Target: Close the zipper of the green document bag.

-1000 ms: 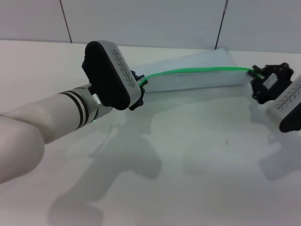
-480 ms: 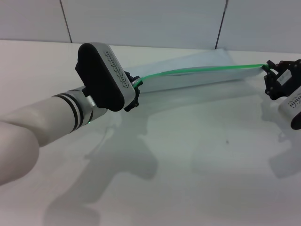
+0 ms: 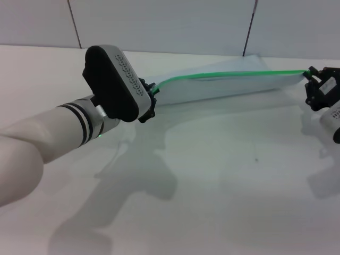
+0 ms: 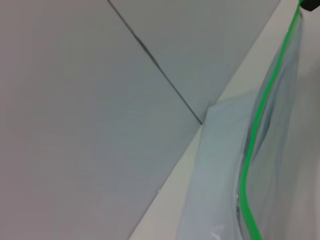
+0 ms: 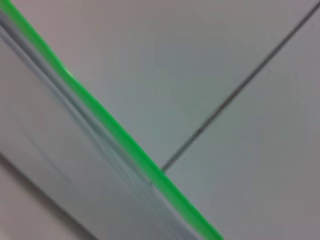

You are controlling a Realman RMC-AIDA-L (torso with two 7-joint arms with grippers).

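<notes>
While the head view shows the left gripper (image 3: 150, 99) and right gripper (image 3: 313, 84) each clamped on an end of the flat translucent blue-grey document bag (image 3: 223, 85) above the white surface (image 3: 223, 175), both wrist views show its body and bright green zipper strip (image 4: 257, 130).

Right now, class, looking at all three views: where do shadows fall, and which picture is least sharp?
Head view: both arms cast soft grey shadows on the white table, and the blue-grey document bag shades the surface under it. Left wrist view: fairly sharp along the zipper. Right wrist view: blurred, the green strip smeared.
</notes>
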